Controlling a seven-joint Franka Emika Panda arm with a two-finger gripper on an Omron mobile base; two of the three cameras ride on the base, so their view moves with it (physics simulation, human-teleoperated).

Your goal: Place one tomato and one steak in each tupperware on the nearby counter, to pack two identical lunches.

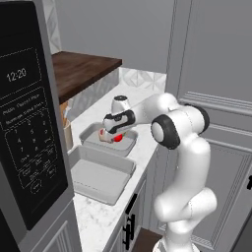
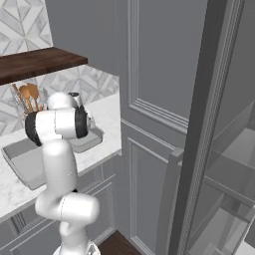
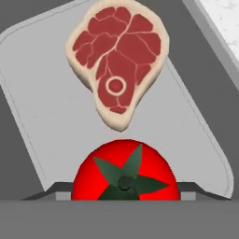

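- On the counter [image 1: 98, 216], white marble-veined, two grey tupperware trays side by side: far tupperware [image 1: 93, 135] and near tupperware [image 1: 98, 179].
- Gripper [image 1: 112, 134] hangs low over far tupperware, arm reaching in from the right in the left base view.
- Tomato [image 3: 125, 172] right at the gripper in the hand view, green stem facing the camera; red bit also visible under the hand from the left base.
- Can't tell if the jaws grasp the tomato or stand free of it; fingertips hidden.
- Steak [image 3: 116, 60] lies flat on far tupperware floor, just beyond tomato, narrow gap between.
- Near tupperware floor bare grey.
- Dark wooden shelf [image 1: 81, 69] above counter's far end; microwave panel [image 1: 27, 123] at left.
- Wooden utensils [image 2: 27, 97] upright behind the trays in the right base view.
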